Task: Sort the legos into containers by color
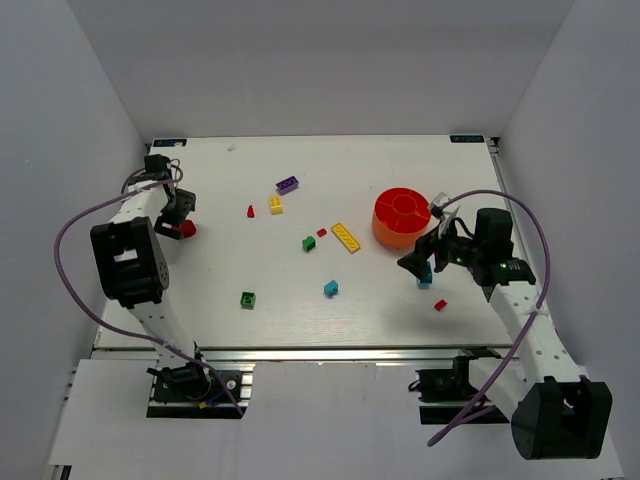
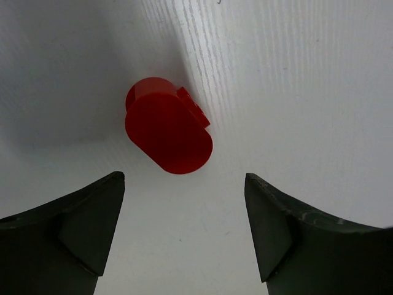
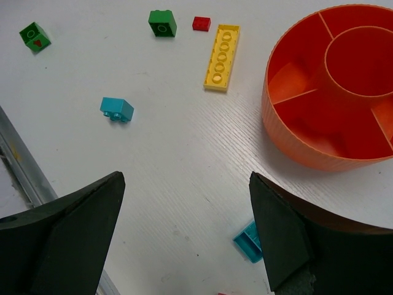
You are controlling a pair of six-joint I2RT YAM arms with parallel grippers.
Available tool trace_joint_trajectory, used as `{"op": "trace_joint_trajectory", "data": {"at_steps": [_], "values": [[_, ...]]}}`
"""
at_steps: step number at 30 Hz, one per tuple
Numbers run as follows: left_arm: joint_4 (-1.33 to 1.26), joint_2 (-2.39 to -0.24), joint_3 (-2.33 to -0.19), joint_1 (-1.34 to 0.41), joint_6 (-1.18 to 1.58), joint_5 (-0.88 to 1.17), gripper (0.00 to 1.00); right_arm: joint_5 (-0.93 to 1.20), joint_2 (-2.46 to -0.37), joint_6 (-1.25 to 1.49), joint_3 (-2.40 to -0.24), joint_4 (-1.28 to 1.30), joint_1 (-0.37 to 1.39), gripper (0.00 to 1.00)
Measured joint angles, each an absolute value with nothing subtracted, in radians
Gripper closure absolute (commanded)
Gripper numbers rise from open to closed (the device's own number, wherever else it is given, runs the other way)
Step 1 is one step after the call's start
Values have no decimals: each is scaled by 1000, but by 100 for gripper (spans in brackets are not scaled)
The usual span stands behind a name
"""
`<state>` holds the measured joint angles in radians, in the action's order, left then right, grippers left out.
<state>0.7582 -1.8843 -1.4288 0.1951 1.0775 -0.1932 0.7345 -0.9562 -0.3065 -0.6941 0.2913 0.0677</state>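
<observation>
The orange-red divided bowl [image 1: 392, 235] [image 3: 288, 132] stands right of centre. Legos lie scattered on the white table: purple [image 1: 287, 184], yellow [image 1: 275, 204], a long yellow plate [image 1: 346, 237] [image 3: 221, 56], green ones [image 1: 309, 243] [image 1: 247, 299], a teal one [image 1: 331, 288] [image 3: 116, 109] and small red ones [image 1: 322, 232] [image 1: 440, 305]. My right gripper [image 1: 420, 262] [image 3: 186, 184] hangs open just in front of the bowl, with a teal brick [image 3: 249, 241] lying beside its right finger. My left gripper [image 1: 178, 215] [image 2: 184, 184] is open at the far left. A rounded red piece [image 2: 169, 126] lies on the table just beyond its fingertips.
A tiny red cone-like piece [image 1: 250, 211] lies near the yellow brick. Grey walls close in the table on the left, back and right. An aluminium rail [image 1: 300, 353] runs along the near edge.
</observation>
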Motion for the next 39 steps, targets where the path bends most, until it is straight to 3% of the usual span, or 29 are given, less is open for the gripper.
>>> {"op": "trace_joint_trajectory", "data": {"at_steps": [8,17,25,26,30,33,36,39], "values": [[780,-1964,-1452,236,1092,-170,16,728,-971,-312,-694,292,78,13],[774,-2011,-1475,276,1084,-146,34,720,-971,-315,-694,291,83,13],[751,-2024,-1475,286,1068,-95,33,716,-971,-315,-694,290,83,13],[750,-2026,-1475,286,1065,-89,36,716,-971,-315,-694,290,83,13],[731,-2025,-1474,286,1030,-54,74,716,-971,-315,-694,290,83,14],[694,-2016,-1454,285,983,8,91,717,-971,-315,-694,289,83,17],[633,-1973,-1390,278,923,92,99,723,-971,-317,-694,289,83,22],[537,-1863,-1255,263,854,206,100,739,-971,-323,-694,288,83,33]]}}
